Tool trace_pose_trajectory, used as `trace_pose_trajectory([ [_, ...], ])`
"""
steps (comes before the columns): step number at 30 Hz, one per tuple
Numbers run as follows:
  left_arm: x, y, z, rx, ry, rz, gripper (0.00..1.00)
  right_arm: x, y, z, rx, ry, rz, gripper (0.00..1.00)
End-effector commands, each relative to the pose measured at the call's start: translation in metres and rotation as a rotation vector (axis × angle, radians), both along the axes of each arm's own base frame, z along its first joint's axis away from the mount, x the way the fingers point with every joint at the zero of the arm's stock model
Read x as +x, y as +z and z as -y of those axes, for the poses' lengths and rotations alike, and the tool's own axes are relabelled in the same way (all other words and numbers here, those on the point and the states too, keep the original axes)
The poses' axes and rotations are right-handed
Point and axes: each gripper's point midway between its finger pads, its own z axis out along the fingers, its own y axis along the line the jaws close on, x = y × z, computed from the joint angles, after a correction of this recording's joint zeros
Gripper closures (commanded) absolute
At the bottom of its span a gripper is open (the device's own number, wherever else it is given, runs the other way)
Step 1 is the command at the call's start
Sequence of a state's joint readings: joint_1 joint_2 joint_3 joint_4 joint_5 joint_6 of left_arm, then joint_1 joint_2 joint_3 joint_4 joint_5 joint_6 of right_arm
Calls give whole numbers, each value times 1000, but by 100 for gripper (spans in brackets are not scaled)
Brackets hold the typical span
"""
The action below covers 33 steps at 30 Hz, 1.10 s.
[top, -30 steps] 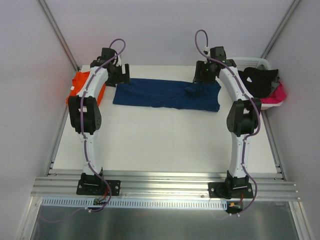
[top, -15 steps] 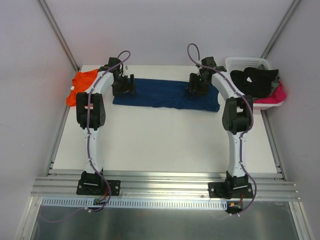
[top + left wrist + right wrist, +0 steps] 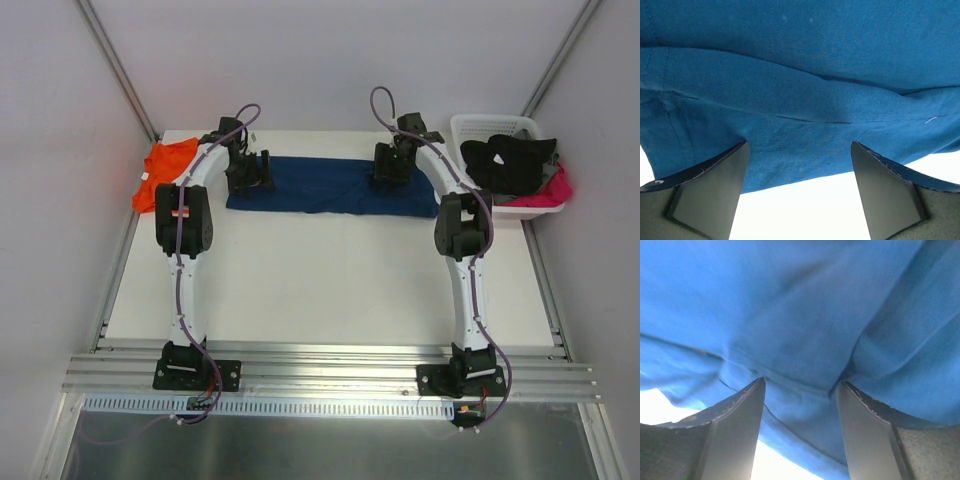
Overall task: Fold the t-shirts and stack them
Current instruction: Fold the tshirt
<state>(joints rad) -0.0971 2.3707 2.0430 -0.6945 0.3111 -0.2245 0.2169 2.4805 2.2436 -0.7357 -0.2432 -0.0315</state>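
Lower than a second ago, the left gripper and the right gripper have come down and nearer onto the navy shirt, and both elbows have swung inward.

Nearest, the arm bases sit at the table's near edge, with bare white surface beyond them. Past that, the navy shirt lies as a long band running left to right across the far half.

The left gripper stands over the band's left end. Its wrist view shows the fingers set wide apart, nothing clamped, with the shirt's near hem and a strip of table between them. The right gripper stands over the right part of the band. Its fingers are also apart, and a soft ridge of cloth rises just beyond their tips. Whether they touch it cannot be told.

At the far left corner, the orange shirt lies crumpled, near the navy one but apart from it. At the far right, a white basket holds black cloth and pink cloth.
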Motion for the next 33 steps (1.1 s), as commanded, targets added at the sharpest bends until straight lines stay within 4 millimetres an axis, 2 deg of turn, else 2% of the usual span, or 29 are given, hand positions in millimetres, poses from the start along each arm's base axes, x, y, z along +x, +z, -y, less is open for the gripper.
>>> trace_pose_trajectory([
  [1, -5, 4, 0, -11, 13, -16, 17, 37, 46, -8, 26, -14, 171, 38],
  [5, -16, -2, 2, -19, 15, -49, 17, 56, 72, -13, 54, -28, 260, 38],
  [9, -23, -2, 1, -12, 18, -61, 17, 66, 82, -16, 66, -32, 305, 38],
  [16, -30, 5, 3, 4, 6, -54, 17, 77, 73, -21, 61, -32, 330, 38],
  [19, -33, 10, 2, 15, 0, -44, 17, 71, 78, -25, 73, -19, 319, 38],
  [21, -34, 11, 2, 16, -1, -42, 16, 59, 86, -32, 112, -11, 291, 38],
  [28, -32, 7, 5, 26, -6, -46, 16, 35, 106, -40, 159, 11, 255, 38],
  [30, -30, 9, 6, 27, -8, -38, 16, 26, 102, -42, 159, 20, 228, 38],
  [31, -30, 9, 7, 26, -12, -36, 16, 21, 110, -44, 170, 26, 230, 38],
  [33, -29, 9, 8, 28, -14, -32, 17, 15, 110, -44, 170, 34, 219, 38],
])
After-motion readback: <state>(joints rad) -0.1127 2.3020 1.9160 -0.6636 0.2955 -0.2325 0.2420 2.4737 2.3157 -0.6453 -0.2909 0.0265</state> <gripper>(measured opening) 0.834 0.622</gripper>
